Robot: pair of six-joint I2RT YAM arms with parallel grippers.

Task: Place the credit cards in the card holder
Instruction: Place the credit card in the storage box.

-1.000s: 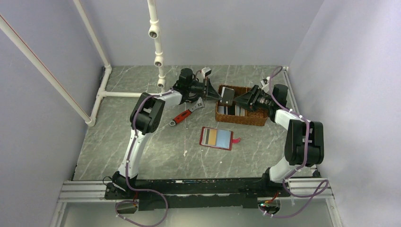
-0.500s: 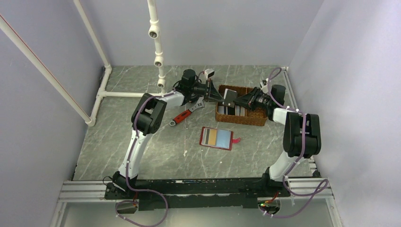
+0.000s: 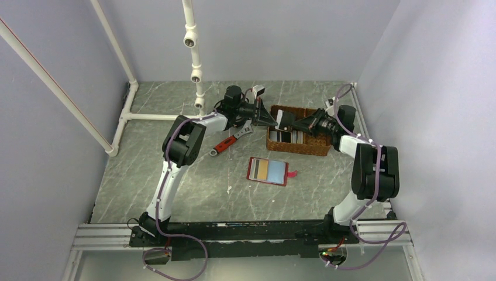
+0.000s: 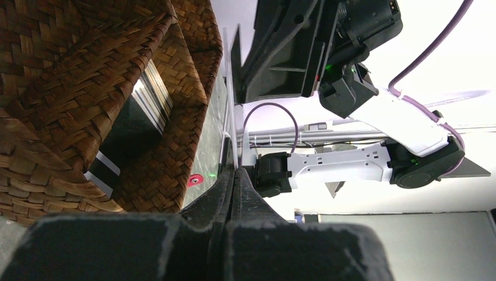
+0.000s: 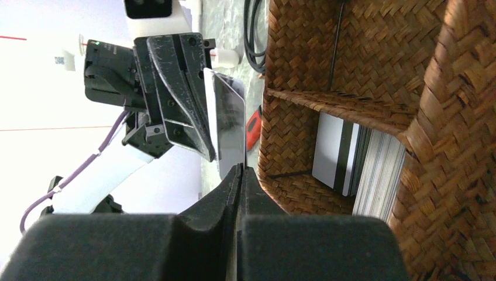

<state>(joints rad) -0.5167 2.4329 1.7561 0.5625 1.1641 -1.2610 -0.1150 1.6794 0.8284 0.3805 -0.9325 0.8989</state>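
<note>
A grey marbled tabletop (image 3: 175, 175) sits inside pale lilac walls, with white piping at the far left. Toward the far right stands one brown wicker basket (image 3: 297, 150), split by woven dividers. The right wrist view shows one compartment holding a white card with a dark stripe (image 5: 333, 153), and beside it a tight stack of cards (image 5: 379, 172) on edge, packed too close to count. One dark-red card holder (image 3: 268, 170) lies open and flat in the middle of the tabletop, nearer than the basket and apart from it, with its small snap tab (image 3: 293, 173) poking out at the right. Two cards show inside it side by side, one tan (image 3: 261, 170) and one pale blue-grey (image 3: 276, 170). One red-handled wrench (image 3: 231, 142) lies left of the basket. The two hands meet over the basket's left end. The left hand (image 3: 270, 119) and the right hand (image 3: 290, 124) each have their fingers pressed together on opposite edges of a single pale credit card (image 5: 228, 126), held upright in the air between them.
</note>
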